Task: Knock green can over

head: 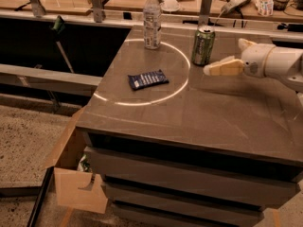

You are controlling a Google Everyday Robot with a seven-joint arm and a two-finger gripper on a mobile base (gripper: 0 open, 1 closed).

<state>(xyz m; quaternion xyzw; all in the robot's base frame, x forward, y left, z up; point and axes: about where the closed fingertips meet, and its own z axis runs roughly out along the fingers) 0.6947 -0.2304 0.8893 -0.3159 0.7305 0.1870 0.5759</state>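
Observation:
The green can (pixel 203 46) stands upright on the brown table (pixel 199 108), at the right edge of a bright ring of light. My gripper (pixel 210 69) reaches in from the right on a white arm. Its pale fingertips sit just right of and slightly in front of the can's base, a small gap away. One finger (pixel 227 67) points left toward the can; the other shows behind the wrist.
A clear plastic bottle (pixel 152 20) with a white cap stands at the back of the ring. A dark blue snack packet (pixel 147 79) lies flat inside the ring. A cardboard box (pixel 71 174) sits on the floor at the front left. Cluttered benches lie behind.

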